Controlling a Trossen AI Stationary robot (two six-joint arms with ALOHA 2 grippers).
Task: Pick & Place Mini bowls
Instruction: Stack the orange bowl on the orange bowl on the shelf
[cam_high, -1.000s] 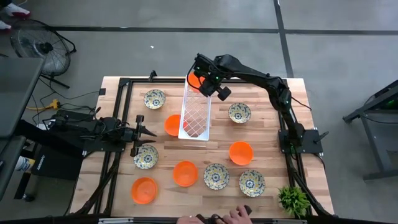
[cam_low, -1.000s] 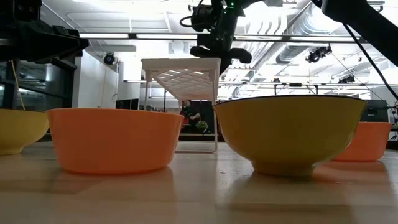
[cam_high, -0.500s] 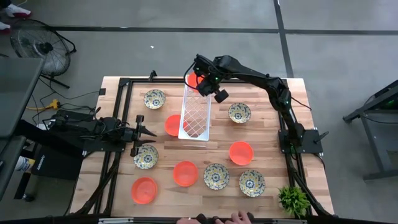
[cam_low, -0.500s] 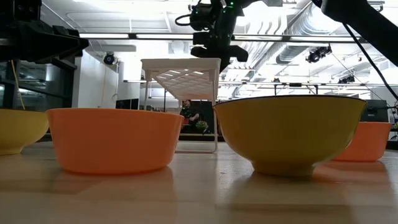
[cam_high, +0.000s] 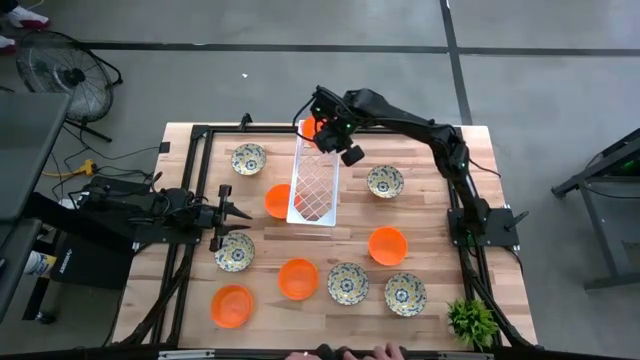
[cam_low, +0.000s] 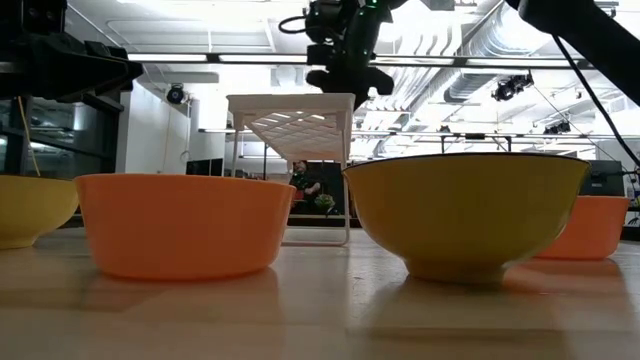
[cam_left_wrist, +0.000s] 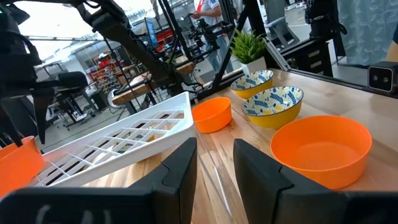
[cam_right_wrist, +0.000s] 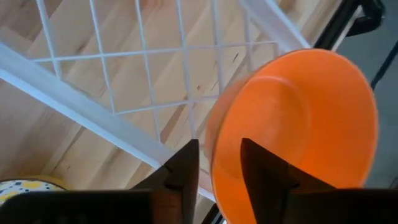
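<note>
The right gripper (cam_high: 330, 128) hangs over the far end of the white lattice tray (cam_high: 314, 185), and in the right wrist view an orange bowl (cam_right_wrist: 292, 134) sits upright on the tray's lattice, its rim passing between the two dark fingers (cam_right_wrist: 186, 168). The fingers look slightly parted around the rim, but whether they pinch it or have let go I cannot tell. The step in hand appears to be setting this bowl into the tray. To do it well, the bowl should be fully resting on the lattice and the frame before the fingers spread. The withdrawal should then go straight up along the fingers' own line, so the inner finger does not drag the rim and flip the bowl off the table's far edge. The remaining mini bowls lie spread over the wooden table (cam_high: 420, 150): another orange bowl (cam_high: 277, 200) touches the tray's left side, and a floral bowl (cam_high: 385, 181) sits to its right. The left gripper (cam_high: 232, 212) waits well above the table by the table's left edge, its jaws narrowly parted and holding nothing.
</note>
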